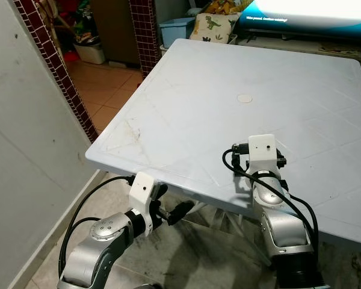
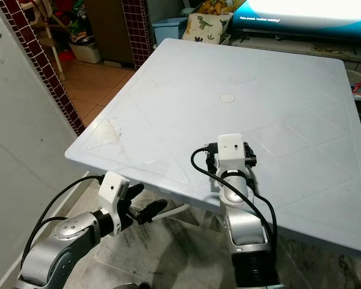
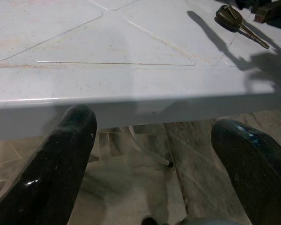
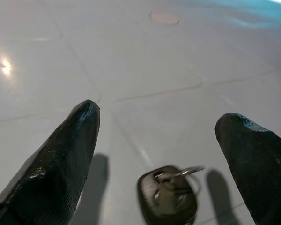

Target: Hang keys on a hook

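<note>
A dark-headed key (image 4: 167,194) on a small ring lies flat on the white plastic table (image 1: 186,108), near its front edge. My right gripper (image 4: 159,112) hovers low over it, open, with the key between its two fingertips and touching neither. In the eye views the white wrist camera block (image 1: 260,150) hides those fingers and the key. My left gripper (image 1: 171,203) is open and empty, held just below and in front of the table's front edge (image 3: 131,101). The left wrist view catches the key (image 3: 232,18) off to the side on the tabletop.
A grey wall (image 1: 24,138) and a dark red tiled pillar (image 1: 54,66) stand close on my left. A blue bin (image 1: 177,27), a dinosaur cushion (image 1: 213,27) and a lit screen (image 1: 307,12) sit behind the table. A round cap (image 1: 245,97) marks the table's middle.
</note>
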Available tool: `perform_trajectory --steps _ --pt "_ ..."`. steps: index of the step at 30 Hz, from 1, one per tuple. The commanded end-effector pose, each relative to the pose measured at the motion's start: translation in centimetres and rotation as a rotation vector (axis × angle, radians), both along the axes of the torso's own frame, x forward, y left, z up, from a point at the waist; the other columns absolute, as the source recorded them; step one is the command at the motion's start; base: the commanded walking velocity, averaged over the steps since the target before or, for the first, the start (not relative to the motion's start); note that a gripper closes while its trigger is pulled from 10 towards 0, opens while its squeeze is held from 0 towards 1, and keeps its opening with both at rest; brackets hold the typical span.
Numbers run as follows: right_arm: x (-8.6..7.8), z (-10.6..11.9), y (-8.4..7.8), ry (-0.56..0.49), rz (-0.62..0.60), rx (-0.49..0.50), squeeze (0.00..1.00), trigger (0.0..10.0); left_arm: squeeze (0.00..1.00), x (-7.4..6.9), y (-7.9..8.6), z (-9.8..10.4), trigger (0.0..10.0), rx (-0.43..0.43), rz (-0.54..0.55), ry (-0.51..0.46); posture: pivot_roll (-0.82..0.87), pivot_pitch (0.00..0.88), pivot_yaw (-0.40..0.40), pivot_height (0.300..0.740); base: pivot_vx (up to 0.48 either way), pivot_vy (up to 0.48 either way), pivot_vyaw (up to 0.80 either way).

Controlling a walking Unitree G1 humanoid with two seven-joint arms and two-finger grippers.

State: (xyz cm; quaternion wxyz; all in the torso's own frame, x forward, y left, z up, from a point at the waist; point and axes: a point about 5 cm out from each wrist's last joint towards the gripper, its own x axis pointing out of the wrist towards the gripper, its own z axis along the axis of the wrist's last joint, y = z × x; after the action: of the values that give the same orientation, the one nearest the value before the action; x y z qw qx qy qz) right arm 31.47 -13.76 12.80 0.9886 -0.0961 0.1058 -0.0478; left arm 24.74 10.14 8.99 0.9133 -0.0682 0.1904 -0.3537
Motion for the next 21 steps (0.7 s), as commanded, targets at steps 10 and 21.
perform_trajectory --steps 10,21 --pt "-0.7 -0.5 0.3 0.050 0.057 0.004 1.00 10.0 0.00 -0.3 -0.1 0.5 10.0 -0.051 -0.046 -0.023 0.02 0.073 0.073 0.740 0.000 0.000 0.00" --pt "-1.4 -1.2 0.5 0.107 0.090 0.011 1.00 10.0 0.00 -0.1 0.3 2.3 10.0 -0.109 -0.054 -0.064 0.02 0.066 0.066 0.740 0.000 0.000 0.00"
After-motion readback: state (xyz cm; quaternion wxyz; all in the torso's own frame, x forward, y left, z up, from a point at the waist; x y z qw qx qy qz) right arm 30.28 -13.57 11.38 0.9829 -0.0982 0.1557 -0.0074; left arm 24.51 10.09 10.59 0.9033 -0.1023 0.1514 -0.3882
